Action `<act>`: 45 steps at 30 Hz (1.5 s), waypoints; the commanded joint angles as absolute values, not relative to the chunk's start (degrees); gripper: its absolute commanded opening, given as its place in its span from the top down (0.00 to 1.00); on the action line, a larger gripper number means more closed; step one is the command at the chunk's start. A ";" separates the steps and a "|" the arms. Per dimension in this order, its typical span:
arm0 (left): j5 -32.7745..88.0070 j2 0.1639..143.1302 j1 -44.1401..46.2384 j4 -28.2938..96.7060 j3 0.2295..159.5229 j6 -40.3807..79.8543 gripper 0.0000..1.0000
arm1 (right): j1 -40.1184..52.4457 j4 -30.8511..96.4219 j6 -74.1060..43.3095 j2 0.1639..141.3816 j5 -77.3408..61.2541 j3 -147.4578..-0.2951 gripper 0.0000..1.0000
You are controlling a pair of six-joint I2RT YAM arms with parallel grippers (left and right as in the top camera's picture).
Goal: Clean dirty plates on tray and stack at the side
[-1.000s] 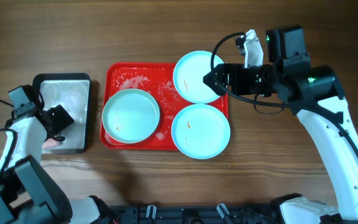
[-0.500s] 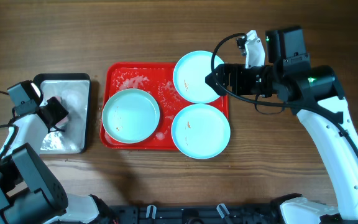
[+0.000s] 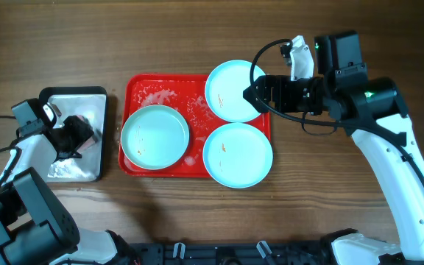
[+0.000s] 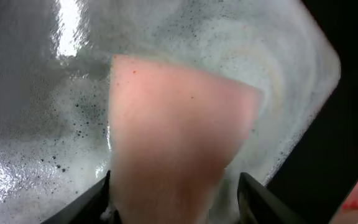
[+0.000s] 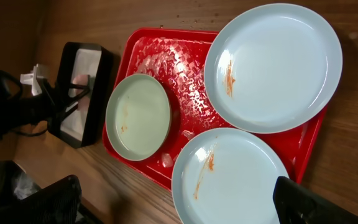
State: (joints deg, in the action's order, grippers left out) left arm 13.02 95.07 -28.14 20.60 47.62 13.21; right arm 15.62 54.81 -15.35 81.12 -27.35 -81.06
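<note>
The left gripper straddles the pink sponge in the foamy metal tray. I can't tell if it's pinched, so a lift might drop it. The right gripper gapes empty.

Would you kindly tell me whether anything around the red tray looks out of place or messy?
The upper right plate and lower right plate overhang the tray on its right side instead of lying inside it. White foam is smeared across the tray, and orange smears mark both, plus the left plate.
</note>
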 commanded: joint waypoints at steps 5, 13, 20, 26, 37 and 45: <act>14.46 93.56 -28.03 37.52 61.87 14.20 0.44 | 15.90 53.36 -13.80 81.10 -29.30 -82.30 0.01; 6.09 98.28 -25.47 41.34 63.29 20.71 0.45 | 15.92 52.34 -12.36 81.12 -29.80 -82.43 0.01; 3.86 105.78 -22.72 39.44 62.89 21.47 0.40 | 15.90 53.49 -11.99 81.12 -29.61 -82.43 0.01; 3.11 105.78 -22.81 38.79 62.92 21.47 0.87 | 15.90 53.36 -12.03 81.12 -29.34 -82.43 0.01; 5.54 94.74 -22.81 50.17 68.01 19.53 0.96 | 18.41 44.73 -20.67 83.13 -25.89 -82.11 0.03; 5.91 84.36 -22.74 58.15 68.01 16.69 0.96 | 29.04 37.93 -28.99 93.76 -17.17 -82.11 0.05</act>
State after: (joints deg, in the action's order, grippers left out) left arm 5.02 87.05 -22.81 56.64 67.05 18.33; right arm 26.63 39.53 -24.91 89.67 -21.04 -81.12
